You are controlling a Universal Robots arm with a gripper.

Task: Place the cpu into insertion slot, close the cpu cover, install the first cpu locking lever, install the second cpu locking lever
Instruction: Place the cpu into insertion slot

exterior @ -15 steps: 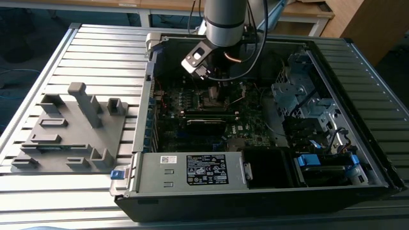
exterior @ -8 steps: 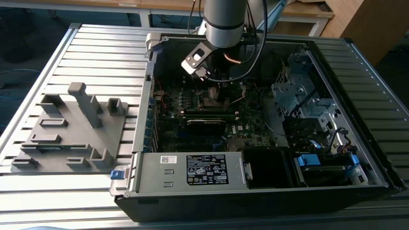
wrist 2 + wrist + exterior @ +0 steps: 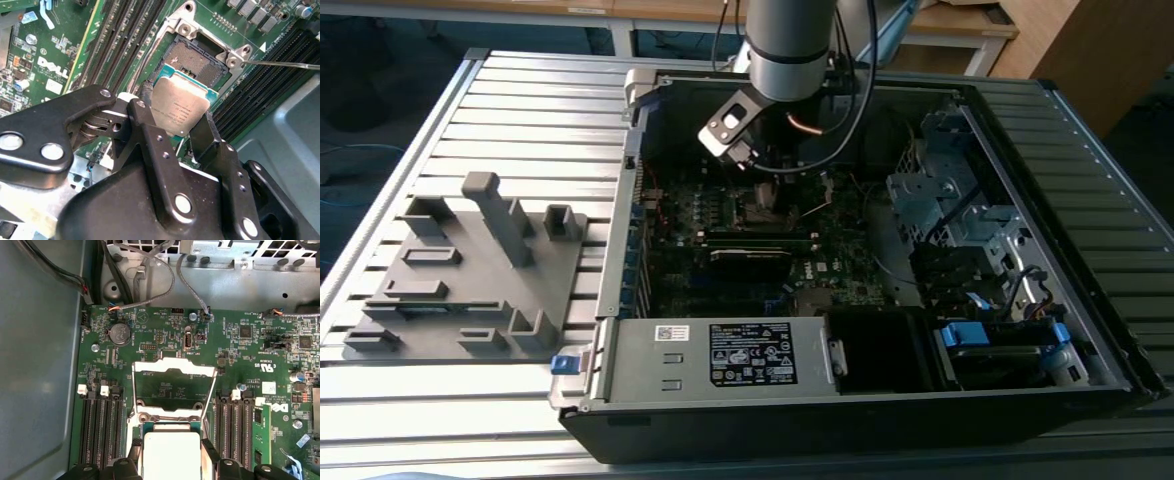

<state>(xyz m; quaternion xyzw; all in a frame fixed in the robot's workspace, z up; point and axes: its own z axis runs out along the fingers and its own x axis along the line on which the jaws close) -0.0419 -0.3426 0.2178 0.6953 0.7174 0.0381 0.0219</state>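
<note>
Arm: gripper clenched on cpu | cpu held just over socket, not yet seated | cover stood open | lever unlatched | progress: first of four steps in hand, none complete.

Matt metal cpu — cpu cover (shiny metal).

Arm vertical, hand down, 2 fingers pinching cpu.
</note>
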